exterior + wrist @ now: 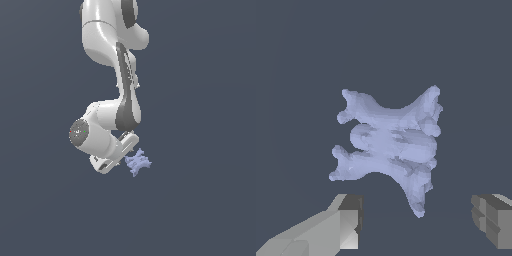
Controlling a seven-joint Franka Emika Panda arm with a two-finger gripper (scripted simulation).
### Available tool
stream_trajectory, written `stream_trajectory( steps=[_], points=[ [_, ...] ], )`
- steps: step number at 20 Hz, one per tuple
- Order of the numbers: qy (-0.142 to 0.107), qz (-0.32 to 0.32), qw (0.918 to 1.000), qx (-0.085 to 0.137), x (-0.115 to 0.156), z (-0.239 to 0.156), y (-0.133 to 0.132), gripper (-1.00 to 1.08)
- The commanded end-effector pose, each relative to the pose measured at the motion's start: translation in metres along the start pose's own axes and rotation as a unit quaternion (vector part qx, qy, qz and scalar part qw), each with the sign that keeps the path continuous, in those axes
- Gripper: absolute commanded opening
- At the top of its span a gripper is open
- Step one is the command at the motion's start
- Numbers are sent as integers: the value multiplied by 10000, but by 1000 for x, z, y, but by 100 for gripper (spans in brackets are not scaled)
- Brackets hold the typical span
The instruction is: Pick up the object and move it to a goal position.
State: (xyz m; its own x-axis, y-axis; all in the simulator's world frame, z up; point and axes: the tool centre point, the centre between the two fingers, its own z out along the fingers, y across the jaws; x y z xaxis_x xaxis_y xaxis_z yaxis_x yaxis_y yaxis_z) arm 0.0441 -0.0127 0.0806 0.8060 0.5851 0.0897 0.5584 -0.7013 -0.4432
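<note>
The object [137, 162] is a small pale periwinkle-blue lumpy star-like shape with several stubby points. It lies on the dark grey floor, just to the exterior view's right of my white gripper [111, 161]. In the wrist view the object [388, 142] fills the middle of the picture. My gripper [418, 222] is open and empty. Its two grey fingertips [348, 220] stand wide apart, and one stubby point of the object reaches between them. I cannot tell how far above the object the fingers are.
The white arm [117, 75] comes down from the top of the exterior view, its wrist bent toward the object. The flat dark grey floor [200, 200] runs all around with nothing else showing on it.
</note>
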Motion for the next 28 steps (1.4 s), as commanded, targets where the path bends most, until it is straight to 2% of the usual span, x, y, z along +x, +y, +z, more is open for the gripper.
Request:
stream_trajectory(
  steps=[1, 8, 13, 23, 24, 28],
  points=[
    [72, -140, 9998, 103, 1, 1, 3, 68],
    [179, -326, 9990, 241, 2, 1, 7, 68],
    [176, -317, 9991, 237, 2, 3, 7, 68],
    [183, -335, 9990, 246, 2, 31, 5, 68],
    [183, -335, 9990, 246, 2, 31, 5, -100],
    [183, -335, 9990, 246, 2, 31, 5, -100]
  ],
)
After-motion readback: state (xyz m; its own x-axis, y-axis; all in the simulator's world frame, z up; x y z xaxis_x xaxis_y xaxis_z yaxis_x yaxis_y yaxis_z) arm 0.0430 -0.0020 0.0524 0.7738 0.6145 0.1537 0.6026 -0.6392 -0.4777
